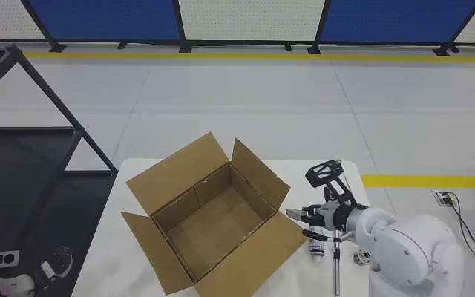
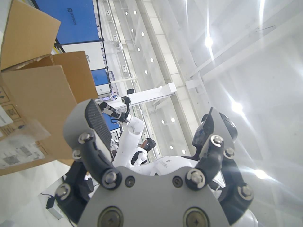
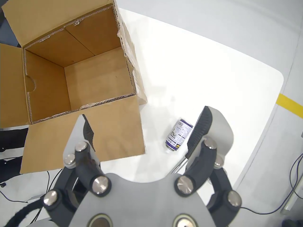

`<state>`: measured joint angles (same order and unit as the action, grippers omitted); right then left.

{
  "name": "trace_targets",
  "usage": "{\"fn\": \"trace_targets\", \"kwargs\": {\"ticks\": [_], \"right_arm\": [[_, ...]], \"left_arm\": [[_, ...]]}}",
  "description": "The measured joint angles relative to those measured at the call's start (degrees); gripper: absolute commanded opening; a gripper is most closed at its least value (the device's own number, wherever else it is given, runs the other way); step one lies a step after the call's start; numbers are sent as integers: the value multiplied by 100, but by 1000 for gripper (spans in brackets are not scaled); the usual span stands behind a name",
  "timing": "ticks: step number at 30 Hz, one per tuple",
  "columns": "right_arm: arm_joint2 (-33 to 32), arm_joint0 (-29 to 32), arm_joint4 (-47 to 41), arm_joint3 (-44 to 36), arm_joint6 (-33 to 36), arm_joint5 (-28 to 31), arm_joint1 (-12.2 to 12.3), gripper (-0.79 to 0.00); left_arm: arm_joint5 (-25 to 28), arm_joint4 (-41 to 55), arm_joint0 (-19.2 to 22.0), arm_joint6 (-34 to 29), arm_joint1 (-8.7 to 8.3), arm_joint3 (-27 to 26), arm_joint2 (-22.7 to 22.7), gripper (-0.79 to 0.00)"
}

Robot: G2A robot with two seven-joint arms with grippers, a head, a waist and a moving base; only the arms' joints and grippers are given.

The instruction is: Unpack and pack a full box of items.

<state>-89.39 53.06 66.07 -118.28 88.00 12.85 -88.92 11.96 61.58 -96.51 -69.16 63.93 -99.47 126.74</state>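
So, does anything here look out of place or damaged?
Two small things. A can lies on its side on the table, outside the box, which holds nothing. And the box's top edges look ragged, with torn cardboard where the flaps fold.

Site type: industrial test hall or robotics lab, not a home or shop.
Enclosure: blue and white partition panels [image 1: 104, 18] on black posts fence off the far side of the work area.
Floor: pale, smooth floor [image 1: 260, 96] marked with yellow lines [image 1: 415, 180], as in a marked-off cell.
Ceiling: high ceiling [image 2: 213, 72] with white beams and rows of round lamps.
Furniture: one white table [image 1: 298, 169] with rounded corners, and a black metal frame [image 1: 37, 130] beside it.
Services: floor socket [image 1: 443, 197] and loose black cables [image 3: 293, 176] near the table.
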Motion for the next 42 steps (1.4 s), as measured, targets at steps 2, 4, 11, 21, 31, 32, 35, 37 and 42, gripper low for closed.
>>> {"fn": "trace_targets", "kwargs": {"ticks": [2, 4, 11, 21, 31, 32, 35, 37, 42], "right_arm": [[-3, 7, 5, -9, 0, 0, -3, 0], [-4, 7, 5, -10, 0, 0, -3, 0], [217, 0, 173, 98, -206, -32, 11, 0], [1346, -1643, 270, 1102, -102, -1141, -79, 0], [1806, -2579, 590, 2413, -357, -1761, -153, 0], [1805, -2576, 589, 2406, -357, -1760, -153, 0], [1805, -2577, 589, 2409, -357, -1759, -153, 0], [1805, -2577, 589, 2409, -357, -1759, -153, 0], [1859, -2515, 621, 2537, -537, -1781, -159, 0]], "left_arm": [[81, -93, -21, -184, -7, 60, 59, 0], [96, -106, -22, -191, -7, 66, 63, 0], [68, -131, -21, -153, -7, 22, 37, 0], [258, -153, -305, -188, 56, -268, -103, 0], [297, 101, -500, -497, 93, -235, 8, 0], [297, 100, -500, -497, 94, -235, 8, 0], [298, 99, -498, -494, 93, -235, 6, 0], [298, 98, -498, -494, 93, -235, 6, 0], [260, 73, -488, -415, 95, -287, -15, 0]]}}
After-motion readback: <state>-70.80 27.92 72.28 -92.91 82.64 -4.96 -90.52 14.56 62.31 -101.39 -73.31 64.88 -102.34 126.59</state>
